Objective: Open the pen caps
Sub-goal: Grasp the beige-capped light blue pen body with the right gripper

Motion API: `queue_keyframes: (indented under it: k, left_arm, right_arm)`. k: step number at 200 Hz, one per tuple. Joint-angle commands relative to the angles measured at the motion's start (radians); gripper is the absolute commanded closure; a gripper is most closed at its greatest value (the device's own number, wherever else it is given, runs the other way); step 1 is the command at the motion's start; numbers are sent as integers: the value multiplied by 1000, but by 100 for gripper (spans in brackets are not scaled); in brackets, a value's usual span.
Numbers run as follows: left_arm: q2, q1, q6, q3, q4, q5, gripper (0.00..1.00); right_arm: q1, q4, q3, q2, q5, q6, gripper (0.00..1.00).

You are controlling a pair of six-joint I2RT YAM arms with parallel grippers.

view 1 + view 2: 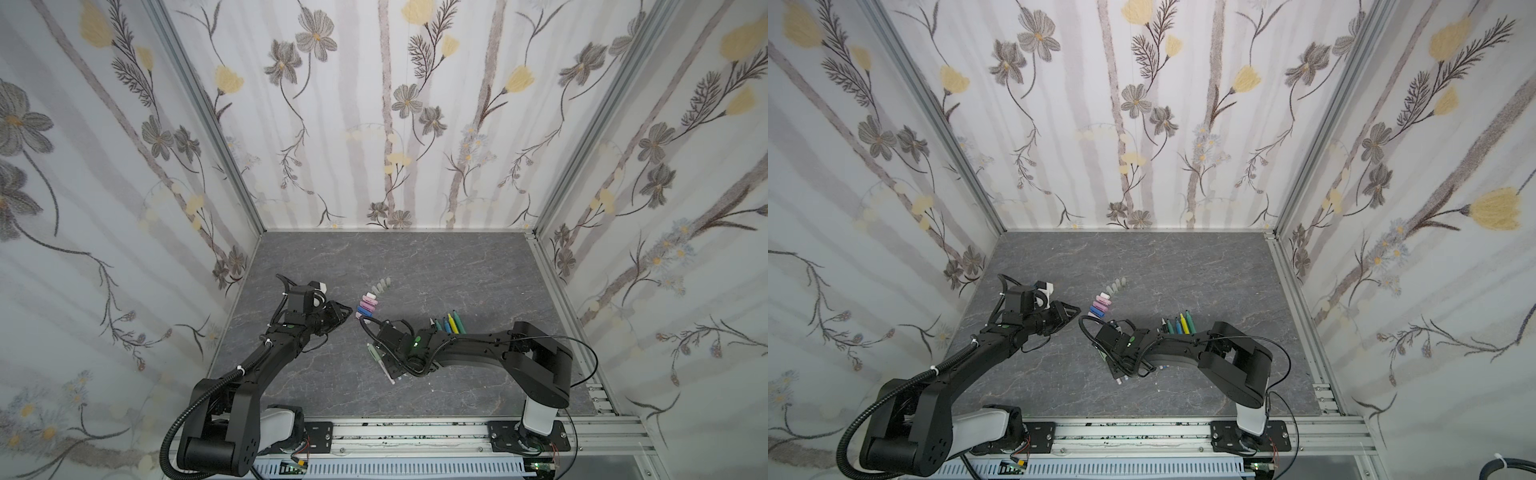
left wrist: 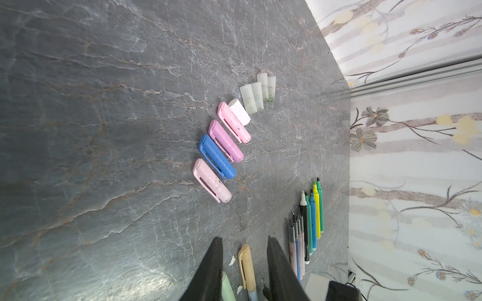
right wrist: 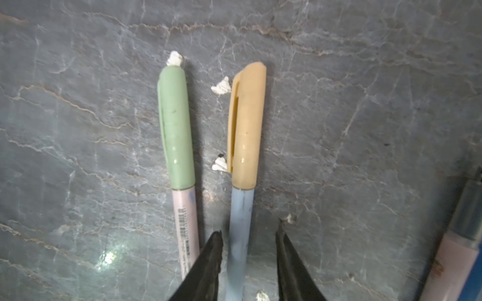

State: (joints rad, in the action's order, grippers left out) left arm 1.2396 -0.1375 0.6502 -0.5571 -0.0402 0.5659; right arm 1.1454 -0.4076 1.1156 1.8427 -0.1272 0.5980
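The right gripper (image 3: 249, 228) sits low over the grey marbled table (image 3: 365, 104), its jaws partly open and straddling the pale blue barrel of the peach-capped pen (image 3: 241, 208). A gap shows between the barrel and at least one finger, so nothing is clamped. The peach cap (image 3: 246, 125) is on that pen, ahead of the fingertips. Just beside it lies the pink-barrelled pen (image 3: 185, 221), with the green cap (image 3: 176, 127) also on. A few white scraps (image 3: 221, 86) lie around the two. The left gripper (image 2: 244, 238) hangs above the table near the loose caps (image 2: 221, 148), jaws partly apart and empty. Those caps lie side by side in a curved row near the table's middle — pale pink, blue, purple, pink, white, then four translucent ones (image 2: 257, 91). The uncapped pens (image 1: 451, 326) lie in a tight row to the right of that — their near ends are hidden under the right arm in both top views.
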Motion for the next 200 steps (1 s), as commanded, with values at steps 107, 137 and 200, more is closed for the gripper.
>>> queue_keyframes:
  k: [107,137,200]
  left_arm:
    - [8,-3,-43,-30,3,69,71]
    - [-18,-37,-44,-46,16,94,70]
    - [9,-225,45,-65,-53,71,69]
  right_arm:
    - [-15,-31,-40,-27,11,-5,96]
    - [-68,2,-79,-122,39,-24,98]
    - [-196,67,-108,-318,123,-66,100]
